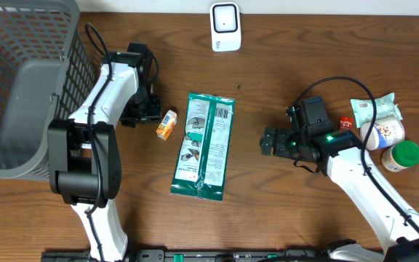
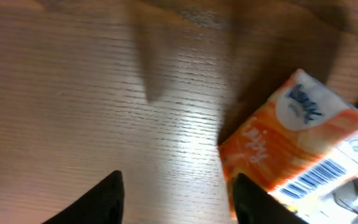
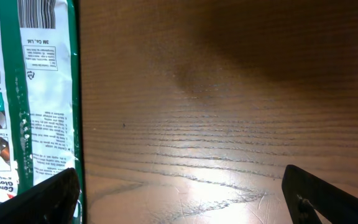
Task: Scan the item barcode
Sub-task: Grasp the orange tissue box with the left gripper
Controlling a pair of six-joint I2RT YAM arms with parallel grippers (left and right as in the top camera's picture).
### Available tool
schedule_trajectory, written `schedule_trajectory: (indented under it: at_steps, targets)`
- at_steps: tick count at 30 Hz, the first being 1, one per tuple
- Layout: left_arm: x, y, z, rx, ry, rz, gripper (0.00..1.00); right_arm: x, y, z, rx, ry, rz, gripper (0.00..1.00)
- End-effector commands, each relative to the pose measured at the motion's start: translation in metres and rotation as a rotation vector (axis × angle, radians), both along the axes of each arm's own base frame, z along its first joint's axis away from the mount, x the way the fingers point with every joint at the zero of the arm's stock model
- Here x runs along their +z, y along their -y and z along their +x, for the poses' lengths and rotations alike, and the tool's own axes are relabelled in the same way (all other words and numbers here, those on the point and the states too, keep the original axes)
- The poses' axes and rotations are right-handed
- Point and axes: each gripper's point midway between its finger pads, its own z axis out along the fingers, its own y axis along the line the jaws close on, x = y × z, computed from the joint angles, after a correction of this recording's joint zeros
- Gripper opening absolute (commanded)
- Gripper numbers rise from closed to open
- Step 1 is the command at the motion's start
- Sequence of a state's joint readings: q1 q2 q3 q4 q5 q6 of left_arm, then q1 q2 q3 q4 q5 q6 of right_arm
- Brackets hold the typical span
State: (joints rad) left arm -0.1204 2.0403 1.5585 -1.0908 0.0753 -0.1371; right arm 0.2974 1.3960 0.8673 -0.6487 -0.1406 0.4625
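Observation:
A small orange carton (image 1: 166,124) with a barcode lies on the wooden table, just right of my left gripper (image 1: 148,109). In the left wrist view the carton (image 2: 303,149) sits beside and outside the right finger; my left gripper (image 2: 179,202) is open with only bare wood between its fingers. A flat green-and-white package (image 1: 204,145) lies in the middle of the table, its barcode end towards the back. My right gripper (image 1: 268,142) stands open to its right. In the right wrist view the package (image 3: 30,93) fills the left edge, and the right gripper (image 3: 182,199) spans bare table.
A white scanner (image 1: 225,27) stands at the back centre. A grey basket (image 1: 20,87) fills the left side. At the far right lie a white packet (image 1: 374,109), a small red item (image 1: 347,122), a round tub (image 1: 388,131) and a green-lidded jar (image 1: 401,155).

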Motion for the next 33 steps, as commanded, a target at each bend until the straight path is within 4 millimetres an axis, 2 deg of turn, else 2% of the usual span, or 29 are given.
schedule_trajectory:
  at_steps: [1,11,18,20,28,33]
  targets:
    - [-0.001,0.017,-0.004,0.001,-0.020,-0.083,0.50,-0.003,0.000,-0.002,0.016,-0.001,-0.016,0.99]
    - [0.001,0.041,-0.010,-0.057,-0.035,-0.152,0.49,-0.003,0.000,-0.002,0.016,-0.001,-0.016,0.99]
    - [0.001,0.038,-0.005,-0.069,-0.013,-0.151,0.50,-0.003,0.000,-0.002,0.016,-0.001,-0.016,0.99]
    - [0.001,0.035,-0.005,-0.062,-0.015,-0.152,0.55,-0.003,0.000,-0.002,0.016,-0.001,-0.016,0.99]
    - [0.002,0.027,-0.016,-0.052,-0.065,-0.155,0.60,-0.003,0.000,-0.002,0.015,-0.001,-0.015,0.99]
    - [0.004,0.051,-0.021,-0.160,-0.064,-0.328,0.60,-0.003,0.000,-0.002,0.016,-0.001,-0.015,0.99]
